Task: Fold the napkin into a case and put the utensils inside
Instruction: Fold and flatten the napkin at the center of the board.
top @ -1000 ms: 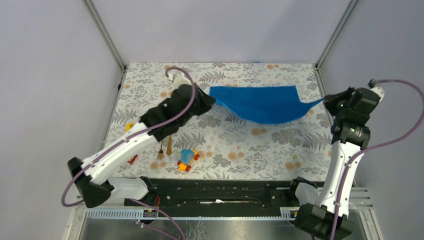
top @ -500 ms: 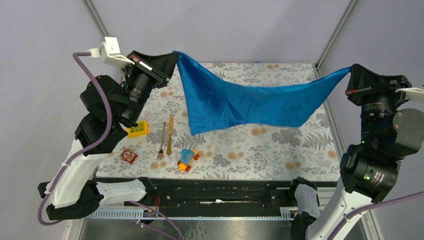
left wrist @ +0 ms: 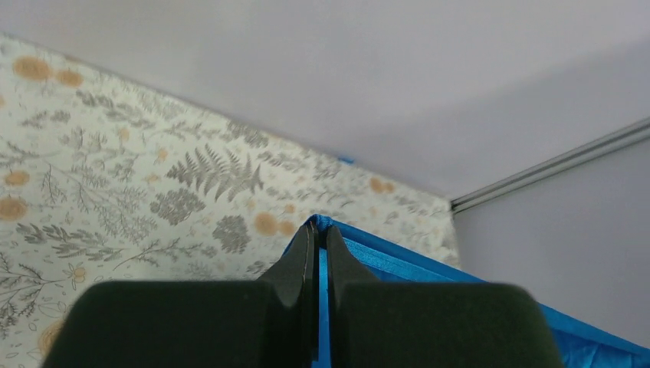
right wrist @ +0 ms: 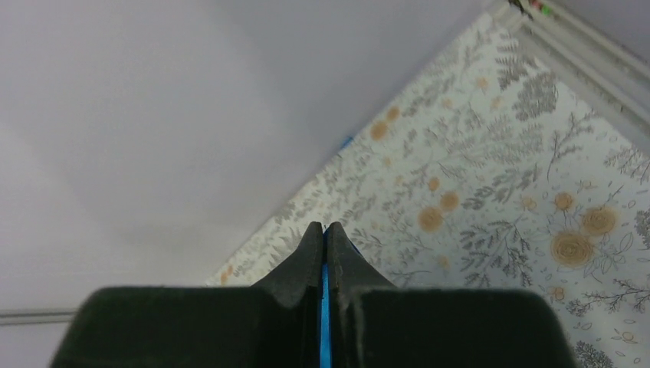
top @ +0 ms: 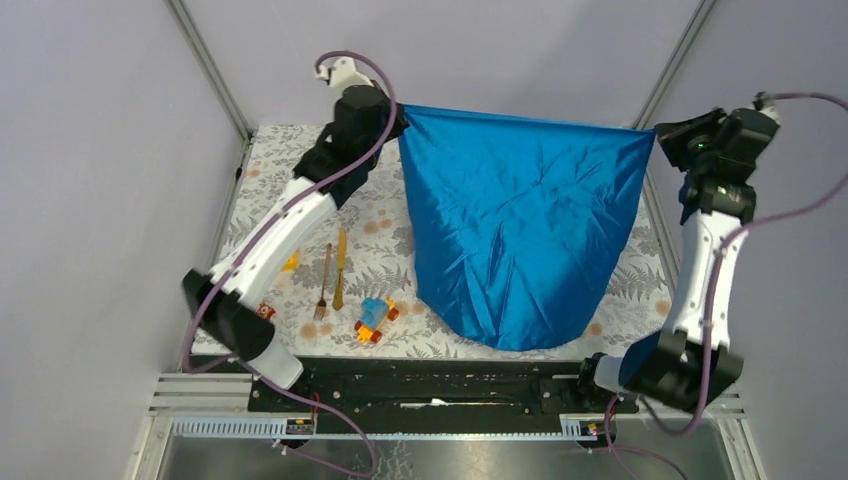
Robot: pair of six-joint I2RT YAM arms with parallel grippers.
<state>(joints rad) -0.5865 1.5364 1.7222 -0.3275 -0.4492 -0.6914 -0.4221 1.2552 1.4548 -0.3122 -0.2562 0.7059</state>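
Note:
The bright blue napkin [top: 520, 230] hangs spread out above the table, held by its two top corners. My left gripper [top: 402, 110] is shut on the top left corner, which shows as a blue strip between its fingers in the left wrist view [left wrist: 322, 230]. My right gripper [top: 655, 135] is shut on the top right corner, also seen in the right wrist view [right wrist: 323, 230]. The napkin's lower edge reaches the table's near side. The golden fork [top: 323, 283] and knife [top: 340, 268] lie side by side on the table left of the napkin.
A blue-and-orange toy car [top: 375, 318] sits near the front edge, right of the utensils. A red patterned block [top: 265, 311] and a yellow block [top: 290, 263] lie partly behind the left arm. The floral tablecloth [top: 300, 170] covers the table between metal corner posts.
Both grippers have moved toward the back and pulled the top edge taut. The napkin has gone from a sagging drape to a flat hanging sheet.

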